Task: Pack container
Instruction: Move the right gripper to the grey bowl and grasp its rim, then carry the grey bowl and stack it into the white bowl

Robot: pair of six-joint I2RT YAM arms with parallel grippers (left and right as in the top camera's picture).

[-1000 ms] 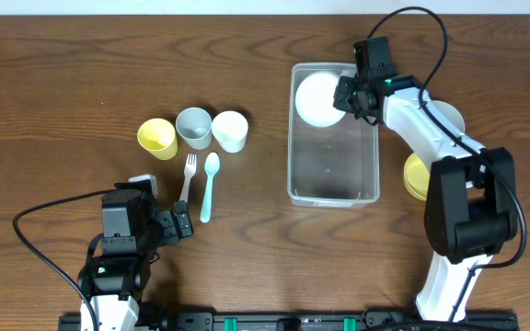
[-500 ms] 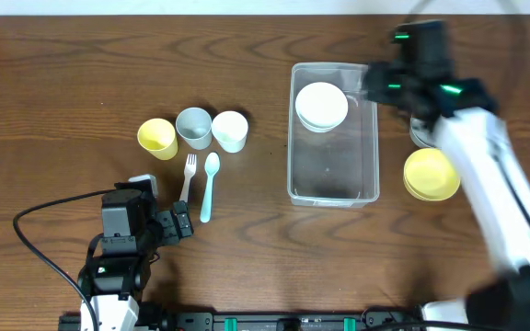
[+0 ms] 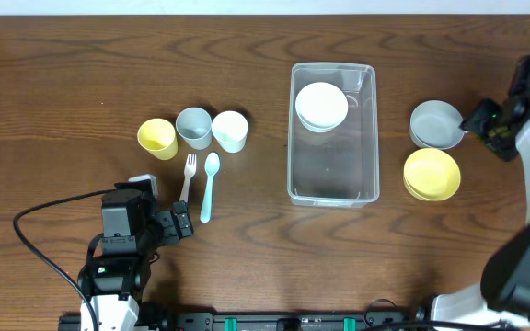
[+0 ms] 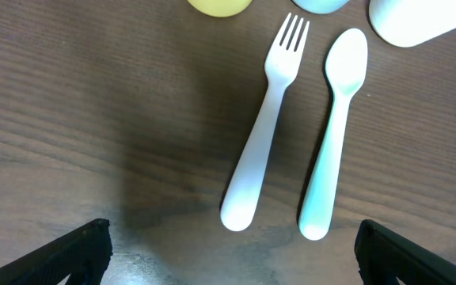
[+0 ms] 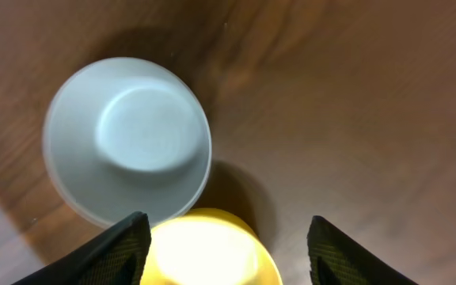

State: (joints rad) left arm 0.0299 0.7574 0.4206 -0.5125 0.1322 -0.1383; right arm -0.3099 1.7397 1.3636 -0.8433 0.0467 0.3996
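While you watch from overhead, the clear rectangular plastic container [image 3: 334, 167] sits on the wooden bench [image 3: 63, 83], a white round bowl [image 3: 321, 106] at its far end. Left wrist: your left pincer [image 4: 232, 247] gapes wide, empty, above a white plastic fork [image 4: 264, 138]. Right wrist: your right pincer [image 5: 232, 244], spread and empty, hovers over a grey round bowl [image 5: 129, 138].

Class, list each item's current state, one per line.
Clear plastic rectangular container: open, partly filled.
White round bowl: inside container.
Grey round bowl: upright, empty.
Yellow round bowl: upright, empty.
Yellow plastic cup: upright.
Grey plastic cup: upright.
White plastic cup: upright.
White plastic fork: lying flat.
Pale blue plastic spoon: lying flat.
Left claw: open.
Right claw: open.
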